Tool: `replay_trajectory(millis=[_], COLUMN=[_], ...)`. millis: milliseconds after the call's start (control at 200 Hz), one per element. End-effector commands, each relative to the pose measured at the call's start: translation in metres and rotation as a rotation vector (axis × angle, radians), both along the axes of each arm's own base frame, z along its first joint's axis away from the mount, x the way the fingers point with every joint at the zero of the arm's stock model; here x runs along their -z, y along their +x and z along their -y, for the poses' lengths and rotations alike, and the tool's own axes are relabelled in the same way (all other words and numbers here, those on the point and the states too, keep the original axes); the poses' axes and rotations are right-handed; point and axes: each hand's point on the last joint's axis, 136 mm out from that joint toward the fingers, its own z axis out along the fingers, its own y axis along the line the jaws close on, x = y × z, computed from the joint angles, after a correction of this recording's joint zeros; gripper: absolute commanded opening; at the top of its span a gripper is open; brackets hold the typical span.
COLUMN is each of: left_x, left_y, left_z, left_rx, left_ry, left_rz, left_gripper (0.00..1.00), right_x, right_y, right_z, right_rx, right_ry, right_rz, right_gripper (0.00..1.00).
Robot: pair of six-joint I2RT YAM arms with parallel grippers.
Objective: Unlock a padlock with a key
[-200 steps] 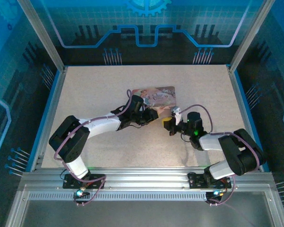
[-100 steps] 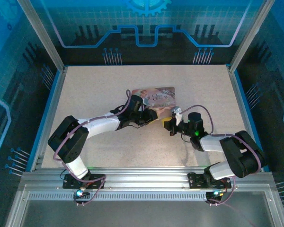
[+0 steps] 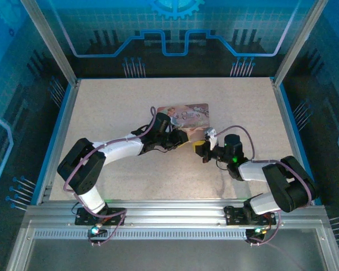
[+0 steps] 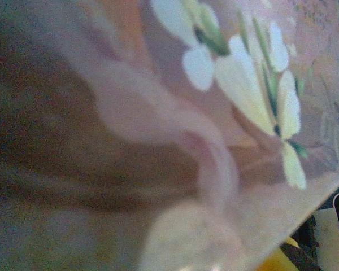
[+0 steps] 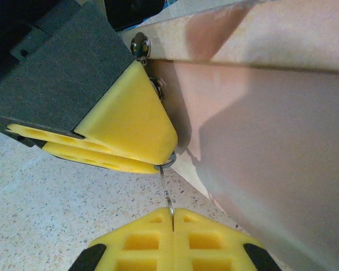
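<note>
The left gripper (image 3: pixel 177 139) is held up above the table (image 3: pixel 113 107), hard against the near edge of the pink tin (image 3: pixel 183 116). In the left wrist view the tin's flowered lid is pressed close and blurred. In the right wrist view its yellow pads (image 5: pixel 124 127) are almost together, and a small metal loop pokes out at their tips. I take that loop for the padlock (image 5: pixel 168 162), pinched there, with its body hidden between the pads.

Just right of it, the key (image 5: pixel 168 197) runs as a thin sliver from that loop down into the right gripper (image 5: pixel 172 223). The right gripper's jaws are closed flat on the key's lower end. In the top view the right gripper (image 3: pixel 205 149) faces the left one, the two nearly touching.

The step in hand looks like mating key to lock, and the two are touching or very nearly so. I cannot tell whether the key is in the keyhole, as no keyhole shows.

The next move probably calls for tiny corrections to line up the blade. Then comes a straight push and a twist, while the left holds firm.

The tin's wall stands right beside the work on the right, leaving little room to swing. The left pads cover the lock body. The slim key could slip or bend if pushed off-axis.
</note>
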Motion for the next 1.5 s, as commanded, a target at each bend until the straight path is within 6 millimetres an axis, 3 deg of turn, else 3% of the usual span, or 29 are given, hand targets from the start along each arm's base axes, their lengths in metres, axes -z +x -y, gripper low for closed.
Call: replay_trajectory(millis=[0, 570, 1005, 1496], left_x=[-0.041, -0.039, -0.038, -0.033], left_y=[0.004, 0.001, 0.001, -0.005], left_z=[0.009, 0.006, 0.008, 0.005], left_rx=[0.021, 0.02, 0.02, 0.042], left_ry=[-0.094, -0.091, -0.102, -0.071], left_rz=[0.041, 0.035, 0.028, 0.009], left_gripper=[0.07, 0.07, 0.07, 0.07], right_x=[-0.006, -0.011, -0.01, -0.033], right_y=[-0.002, 0.003, 0.001, 0.015], right_z=[-0.004, 0.001, -0.017, -0.02], right_rx=[-0.018, 0.021, -0.046, -0.039], right_ry=[0.017, 0.02, 0.041, 0.077], right_rz=[0.024, 0.044, 0.035, 0.106], right_gripper=[0.02, 0.02, 0.02, 0.01])
